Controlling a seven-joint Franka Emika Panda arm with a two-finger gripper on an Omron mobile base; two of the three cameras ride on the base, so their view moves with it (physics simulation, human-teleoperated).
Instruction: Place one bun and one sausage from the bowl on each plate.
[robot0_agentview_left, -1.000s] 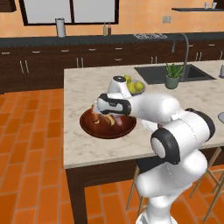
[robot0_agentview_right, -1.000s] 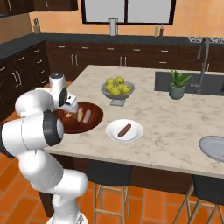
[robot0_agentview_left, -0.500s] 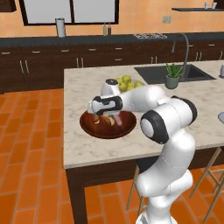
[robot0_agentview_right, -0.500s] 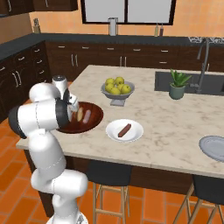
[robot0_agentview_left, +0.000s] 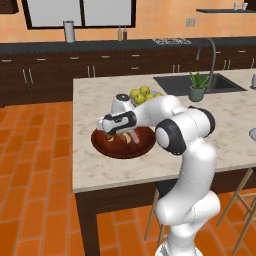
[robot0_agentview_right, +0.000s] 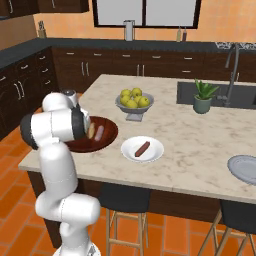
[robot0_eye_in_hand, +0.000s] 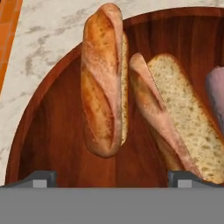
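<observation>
Gripper (robot0_eye_in_hand: 112, 177) low over bowl (robot0_eye_in_hand: 52, 144) at tabletop's (robot0_agentview_right: 200, 150) left end, jaws open, gripping nothing. Two buns (robot0_eye_in_hand: 103, 78) side by side in bowl, a sausage (robot0_eye_in_hand: 216, 94) beside them. Second sausage (robot0_agentview_right: 142, 148) on white plate (robot0_agentview_right: 156, 152) right of bowl; grey plate (robot0_agentview_right: 242, 167) far right.

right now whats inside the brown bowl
In the bowl, the hand view shows two buns and one sausage at the edge. The arm covers part of it in the base views.
</observation>
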